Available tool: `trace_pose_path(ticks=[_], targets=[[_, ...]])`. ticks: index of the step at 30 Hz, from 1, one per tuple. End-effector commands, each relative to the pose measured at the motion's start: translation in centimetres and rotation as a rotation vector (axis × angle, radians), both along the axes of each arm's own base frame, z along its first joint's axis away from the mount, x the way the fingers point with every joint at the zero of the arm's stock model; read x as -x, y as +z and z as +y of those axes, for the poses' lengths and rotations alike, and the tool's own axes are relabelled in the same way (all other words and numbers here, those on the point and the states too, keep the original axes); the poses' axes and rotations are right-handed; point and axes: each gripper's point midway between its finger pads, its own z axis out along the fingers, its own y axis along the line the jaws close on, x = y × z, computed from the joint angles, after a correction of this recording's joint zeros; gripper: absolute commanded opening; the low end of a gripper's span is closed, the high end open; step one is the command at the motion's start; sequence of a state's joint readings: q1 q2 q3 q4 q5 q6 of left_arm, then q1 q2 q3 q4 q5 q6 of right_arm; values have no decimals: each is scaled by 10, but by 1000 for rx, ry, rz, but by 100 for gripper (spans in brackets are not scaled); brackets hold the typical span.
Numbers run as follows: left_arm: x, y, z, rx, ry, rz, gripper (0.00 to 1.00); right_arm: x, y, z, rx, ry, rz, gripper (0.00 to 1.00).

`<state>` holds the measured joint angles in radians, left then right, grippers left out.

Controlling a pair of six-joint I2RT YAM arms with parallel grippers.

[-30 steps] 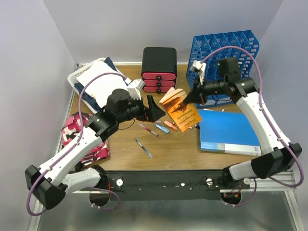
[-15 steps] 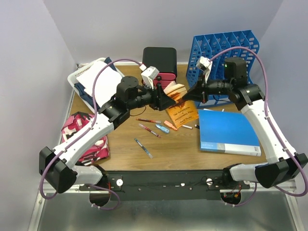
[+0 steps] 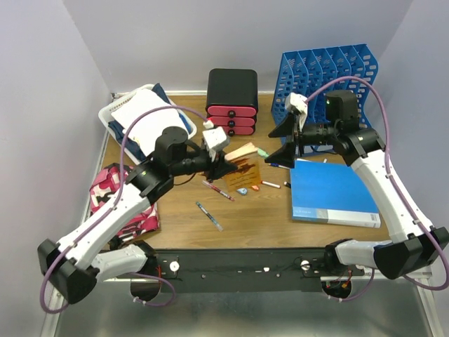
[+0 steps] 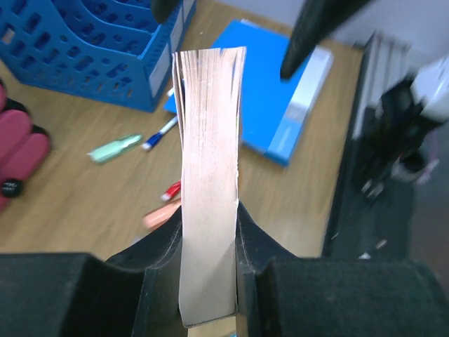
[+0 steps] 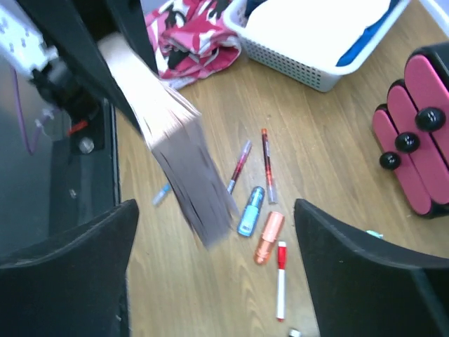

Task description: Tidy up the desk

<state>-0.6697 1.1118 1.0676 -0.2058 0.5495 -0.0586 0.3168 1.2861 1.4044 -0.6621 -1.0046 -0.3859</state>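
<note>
Left jaws clamp book (right gripper gapes).

You'll see a thick book with an orange cover, tilted up just left of a flat blue folder. Behind the folder stands a blue file rack. A black drawer unit with red drawers sits at back centre. A white basket is back left, with a pink patterned cloth nearer. Loose pens and markers lie by the book.

counter: rectangular top, medium-brown wood-grain, lying flat
front edge: black and silver metal rail along it
bare wood: near middle
</note>
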Motion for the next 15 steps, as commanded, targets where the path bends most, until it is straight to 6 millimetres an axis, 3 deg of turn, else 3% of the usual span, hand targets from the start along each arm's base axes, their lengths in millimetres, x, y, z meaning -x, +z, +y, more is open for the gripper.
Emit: trace_pose_path(ticks=[1, 4, 15], targets=[[23, -7, 37, -191, -125, -402, 0, 37, -26, -5, 30, 216, -127, 100], [30, -7, 38, -203, -174, -432, 0, 51, -37, -2, -1, 304, -126, 100], [39, -2, 20, -139, -243, -389, 0, 54, -34, 36, -19, 433, -216, 100]])
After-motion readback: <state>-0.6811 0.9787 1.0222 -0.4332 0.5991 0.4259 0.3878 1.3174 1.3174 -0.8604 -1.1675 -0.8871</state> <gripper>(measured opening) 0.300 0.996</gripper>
